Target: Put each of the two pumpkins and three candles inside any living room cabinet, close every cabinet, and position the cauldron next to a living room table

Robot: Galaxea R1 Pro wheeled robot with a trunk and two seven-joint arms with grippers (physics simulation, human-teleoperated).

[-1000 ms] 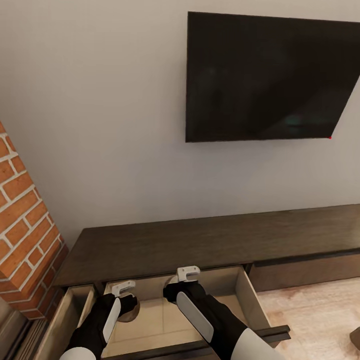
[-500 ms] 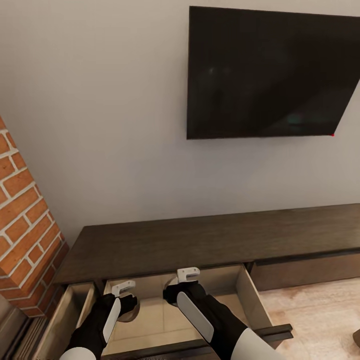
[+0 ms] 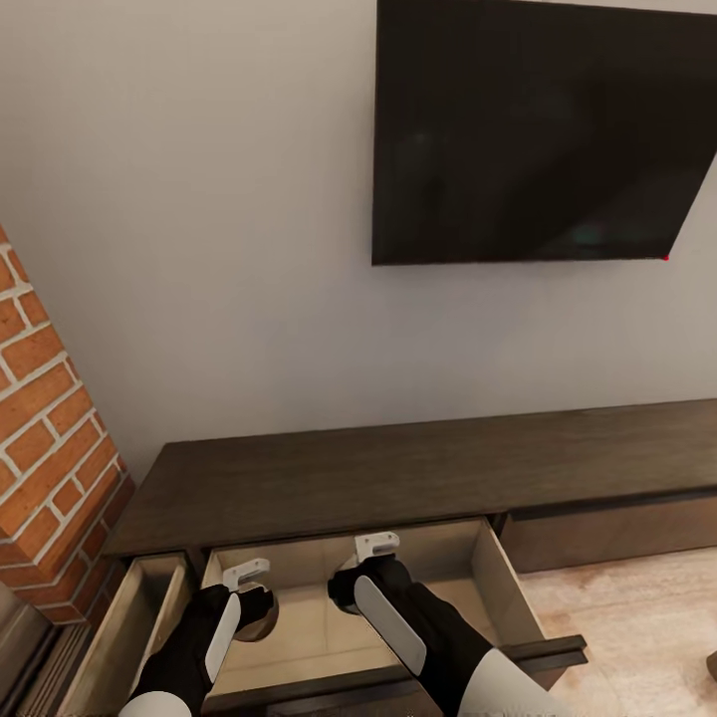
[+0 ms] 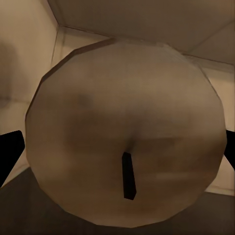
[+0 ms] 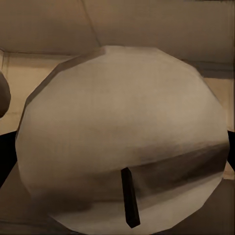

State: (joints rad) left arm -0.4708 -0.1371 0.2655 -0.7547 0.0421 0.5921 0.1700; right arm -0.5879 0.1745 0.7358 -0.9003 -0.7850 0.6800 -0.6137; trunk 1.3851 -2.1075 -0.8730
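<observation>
The cabinet is a long low dark-brown unit under the wall, with a wide drawer pulled open. Both my grippers hang inside that drawer. My left gripper is shut on a tan-grey candle, which the left wrist view shows close up as a round candle with a dark wick between black fingertips. My right gripper is shut on a second candle, largely hidden in the head view. The other candle's edge shows beside it.
A second, narrower drawer stands open at the cabinet's left end, beside a brick column. A dark television hangs on the wall above. Pale wood floor lies to the right, in front of a closed drawer front.
The whole picture has shifted slightly, so the camera has moved. Both grippers keep their candles and have shifted slightly toward the front of the open drawer.
</observation>
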